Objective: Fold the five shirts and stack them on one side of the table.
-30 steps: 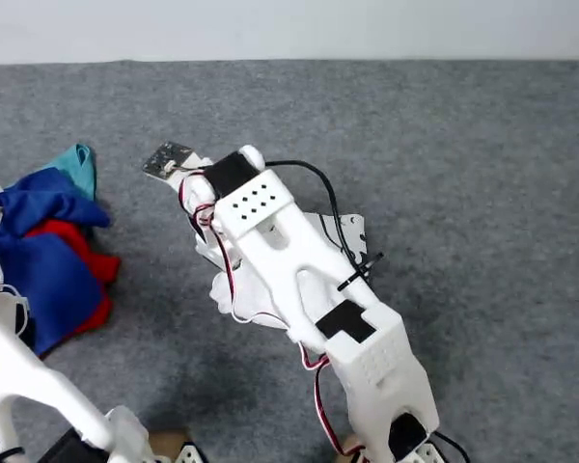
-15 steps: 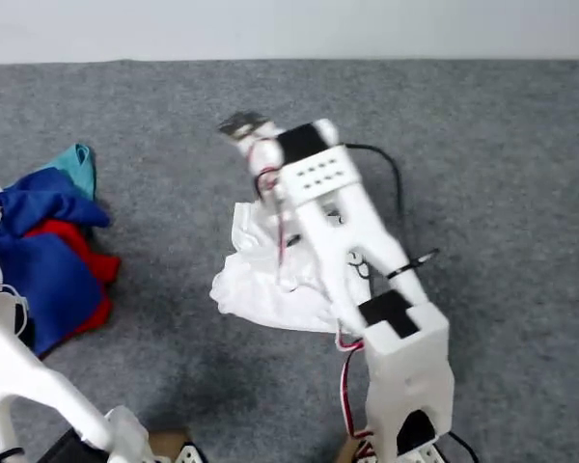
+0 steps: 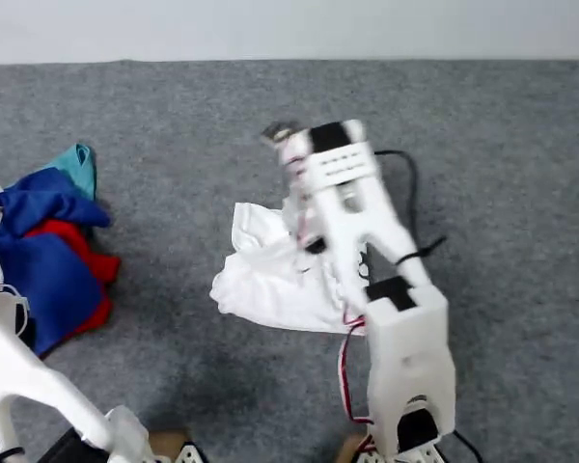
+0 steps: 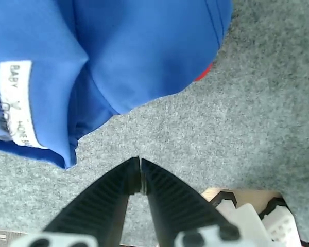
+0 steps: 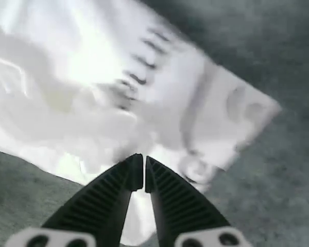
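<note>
**White on grey, with blue, red and teal**

The flat grey felt-like table top (image 3: 502, 145) is finely speckled all over. The crumpled white cloth shirt (image 3: 261, 280) carries faint dark grey print marks. The rumpled royal-blue cloth shirt (image 3: 39, 275) has a white sewn label (image 4: 15, 103) with grey lettering. With it are a bright red cloth shirt (image 3: 95, 265) and a teal cloth shirt (image 3: 77, 164). The white plastic right arm (image 3: 405, 338) bears black panels and red wires. The ribbed left gripper (image 4: 140, 177) and ribbed right gripper (image 5: 144, 175) are black.

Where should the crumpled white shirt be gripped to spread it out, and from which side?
Likely the far corner of the white shirt, nearest the coloured pile: it juts free, while the middle is bunched. Come down from that side; the right arm covers the other.
</note>
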{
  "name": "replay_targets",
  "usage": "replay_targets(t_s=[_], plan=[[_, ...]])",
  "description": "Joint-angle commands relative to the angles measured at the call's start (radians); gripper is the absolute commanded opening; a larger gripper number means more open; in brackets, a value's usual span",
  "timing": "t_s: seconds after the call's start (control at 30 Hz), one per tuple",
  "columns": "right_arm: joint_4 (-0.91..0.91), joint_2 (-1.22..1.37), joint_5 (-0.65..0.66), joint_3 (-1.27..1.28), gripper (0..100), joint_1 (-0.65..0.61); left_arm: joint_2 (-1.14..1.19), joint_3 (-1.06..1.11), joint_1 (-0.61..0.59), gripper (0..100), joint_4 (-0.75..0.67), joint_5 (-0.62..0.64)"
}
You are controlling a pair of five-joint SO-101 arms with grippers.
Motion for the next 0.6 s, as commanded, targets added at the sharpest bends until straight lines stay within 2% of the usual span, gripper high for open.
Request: replay_targets(t_s=[0.0, 0.17, 0.3, 0.4, 0.57], plan=[[0.044, -0.010, -0.005, -0.002, 0.9, -0.153, -0.031, -0.005, 0.009, 1, -0.015, 0.006], [0.045, -0.107, -0.005, 0.032, 0.9, -0.317, -0.031, -0.005, 0.009, 1, -0.015, 0.006], [0.044, -0.275, -0.003, 0.127, 0.9, -0.383, -0.031, -0.005, 0.009, 1, -0.015, 0.006], [0.041, -0.384, 0.000, 0.149, 0.9, -0.332, -0.031, -0.005, 0.009, 1, -0.015, 0.006], [0.024, -0.364, 0.072, 0.149, 0.9, -0.133, -0.031, -0.005, 0.009, 1, -0.015, 0.006]])
